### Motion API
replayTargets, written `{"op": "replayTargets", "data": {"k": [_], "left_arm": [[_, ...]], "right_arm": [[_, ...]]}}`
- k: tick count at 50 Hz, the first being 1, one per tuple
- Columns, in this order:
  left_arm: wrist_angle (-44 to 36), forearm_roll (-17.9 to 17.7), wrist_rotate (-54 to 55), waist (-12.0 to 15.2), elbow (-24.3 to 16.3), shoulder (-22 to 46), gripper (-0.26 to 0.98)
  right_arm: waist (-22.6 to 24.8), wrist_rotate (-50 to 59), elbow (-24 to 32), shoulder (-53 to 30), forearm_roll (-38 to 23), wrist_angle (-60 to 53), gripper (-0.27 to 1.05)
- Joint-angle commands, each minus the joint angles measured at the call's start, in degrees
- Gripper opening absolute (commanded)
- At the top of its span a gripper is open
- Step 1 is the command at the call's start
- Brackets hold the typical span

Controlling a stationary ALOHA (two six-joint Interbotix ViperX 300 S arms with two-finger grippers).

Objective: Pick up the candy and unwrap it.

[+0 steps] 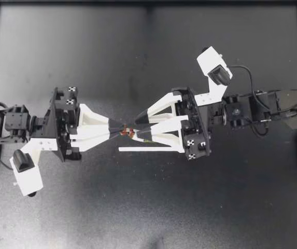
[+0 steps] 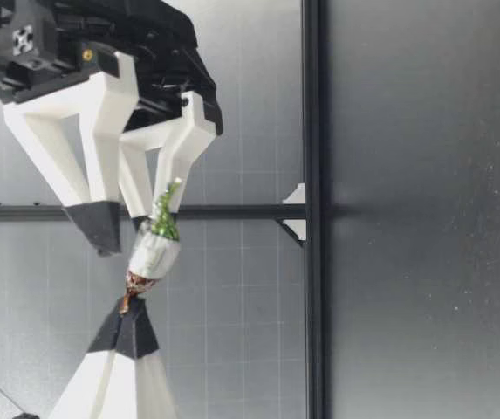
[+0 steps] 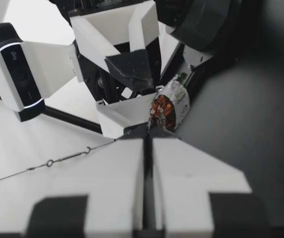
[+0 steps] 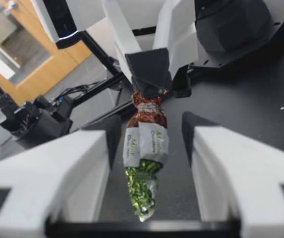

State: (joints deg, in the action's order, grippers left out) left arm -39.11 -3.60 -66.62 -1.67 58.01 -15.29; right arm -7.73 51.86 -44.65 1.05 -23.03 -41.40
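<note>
Top view gives us both arms meeting a little to the 9 o'clock side of the bench's middle. Our left hand [image 1: 118, 128] reaches in from 9 o'clock and our right hand [image 1: 137, 133] from 3 o'clock. The wrapped candy [image 1: 129, 133] hangs between them, clear of the bench [image 1: 86, 52].

Our left hand is pinched tight on the brown twisted end of the wrapper, its fingers pressed together with no gap. Our right hand stands wide apart, a finger on either side of the candy and touching nothing. The green twisted tail points back toward its palm.

We judge the pick-up done and the unwrapping only beginning. Next, we think, the right hand must close on the green tail, squarely on the twist and not on the body. It should then pull toward 3 o'clock as the left lets go.
</note>
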Motion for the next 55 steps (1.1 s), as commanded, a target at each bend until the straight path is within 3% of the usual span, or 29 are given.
{"op": "replayTargets", "data": {"k": [1, 17, 27, 31, 45, 55], "left_arm": [[-0.53, 0.18, 0.18, -0.26, -0.70, -1.05, -0.15], [-1.32, 0.18, 0.09, -0.18, -0.44, -1.05, -0.15], [-2.72, 0.18, 0.18, -0.18, 0.00, -1.05, -0.15], [-2.90, 0.18, 0.35, -0.18, 0.18, -1.05, -0.15], [-3.16, 0.09, 4.39, -0.18, 0.44, -0.97, -0.14], [-2.72, 0.44, 7.12, -0.18, 1.32, -0.97, -0.04]], "right_arm": [[-0.70, 0.35, 1.05, 0.44, -0.18, -0.53, 0.56], [-0.70, 1.93, 1.32, -0.70, -2.02, -0.35, 0.22], [-1.41, 1.49, 2.02, -0.53, -3.16, 1.76, -0.11], [-1.76, 0.62, 2.37, -0.18, -3.16, 4.75, -0.19], [-1.93, -4.66, 3.78, 2.20, -3.16, 11.16, -0.21], [-1.93, -5.27, 3.43, 2.64, -3.16, 11.87, -0.21]]}}
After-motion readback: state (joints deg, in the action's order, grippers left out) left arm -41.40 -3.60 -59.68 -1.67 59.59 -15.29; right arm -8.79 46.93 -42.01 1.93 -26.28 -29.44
